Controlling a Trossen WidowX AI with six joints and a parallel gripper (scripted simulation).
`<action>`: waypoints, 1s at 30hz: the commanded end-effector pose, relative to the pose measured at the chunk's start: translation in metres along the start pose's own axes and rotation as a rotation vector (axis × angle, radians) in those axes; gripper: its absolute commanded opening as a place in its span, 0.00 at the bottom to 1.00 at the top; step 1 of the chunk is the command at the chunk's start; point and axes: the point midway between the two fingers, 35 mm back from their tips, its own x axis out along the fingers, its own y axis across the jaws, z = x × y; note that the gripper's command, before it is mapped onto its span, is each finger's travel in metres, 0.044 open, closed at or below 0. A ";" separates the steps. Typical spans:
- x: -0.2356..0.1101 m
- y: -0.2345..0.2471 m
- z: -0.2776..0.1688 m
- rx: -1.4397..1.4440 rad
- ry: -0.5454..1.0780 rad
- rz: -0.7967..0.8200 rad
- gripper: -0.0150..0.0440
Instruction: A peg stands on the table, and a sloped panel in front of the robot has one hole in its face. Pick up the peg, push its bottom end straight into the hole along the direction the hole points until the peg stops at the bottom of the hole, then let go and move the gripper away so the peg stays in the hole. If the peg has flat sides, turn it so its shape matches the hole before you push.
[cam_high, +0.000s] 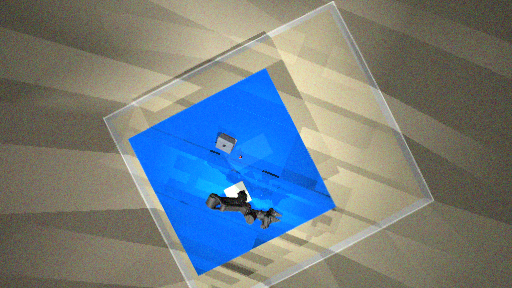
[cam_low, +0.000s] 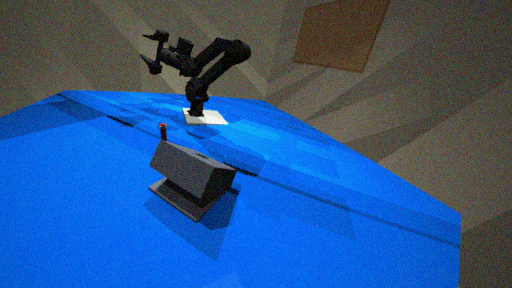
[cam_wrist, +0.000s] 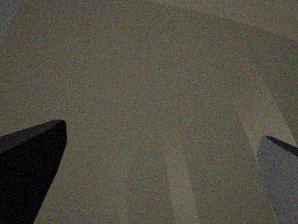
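A small red peg (cam_high: 240, 157) (cam_low: 163, 131) stands upright on the blue table (cam_high: 200, 240) (cam_low: 75, 225), between the robot's base and the grey sloped panel (cam_high: 225, 142) (cam_low: 187, 170). The panel's hole does not show clearly. My gripper (cam_high: 275, 216) (cam_low: 148, 49) is open and empty, held high in the air off to one side, far from the peg and the panel. The wrist view shows only the two dark fingers (cam_wrist: 27, 183) at its edges with the beige background between them.
The arm stands on a white base plate (cam_high: 235, 190) (cam_low: 212, 117). The table edge drops away on the right in the exterior view. A pale translucent border (cam_high: 350, 50) frames the table from above.
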 end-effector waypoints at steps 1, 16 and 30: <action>0.000 0.000 0.000 -0.002 0.002 -0.001 0.98; 0.029 -0.012 -0.039 -0.226 0.169 -0.109 1.00; 0.046 -0.023 -0.086 -0.459 0.371 -0.169 1.00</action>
